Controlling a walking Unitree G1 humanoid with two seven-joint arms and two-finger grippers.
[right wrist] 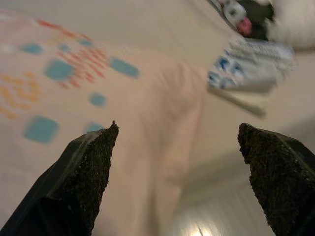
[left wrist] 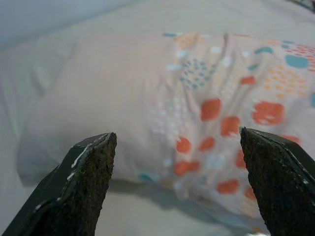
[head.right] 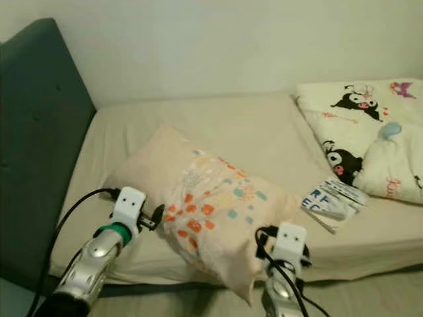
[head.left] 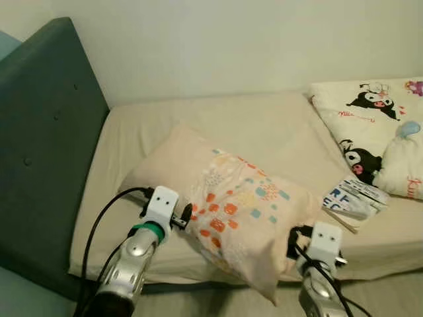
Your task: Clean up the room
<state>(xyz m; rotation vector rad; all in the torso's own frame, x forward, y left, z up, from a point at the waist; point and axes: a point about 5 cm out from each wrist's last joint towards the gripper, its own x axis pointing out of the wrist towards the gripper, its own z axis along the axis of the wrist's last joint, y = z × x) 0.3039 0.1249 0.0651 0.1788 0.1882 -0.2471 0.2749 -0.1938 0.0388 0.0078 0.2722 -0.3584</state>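
A peach pillow (head.left: 225, 198) with orange and teal patches lies slantwise on the beige mattress (head.left: 264, 125), its near corner hanging over the front edge. My left gripper (head.left: 187, 215) is at the pillow's near left side, open, with the pillow's edge (left wrist: 197, 113) just ahead of its fingers (left wrist: 83, 182). My right gripper (head.left: 294, 241) is at the pillow's near right corner, also open. Between its fingers (right wrist: 83, 172) I see pillow cloth (right wrist: 147, 123). Neither gripper holds anything.
A dark teal headboard (head.left: 46, 132) rises on the left. At the right lie a cartoon-print blanket (head.left: 377, 125) and a blue and white packet (head.left: 353, 198) near the bed's front edge. A strip of floor (head.left: 383, 290) runs below the mattress.
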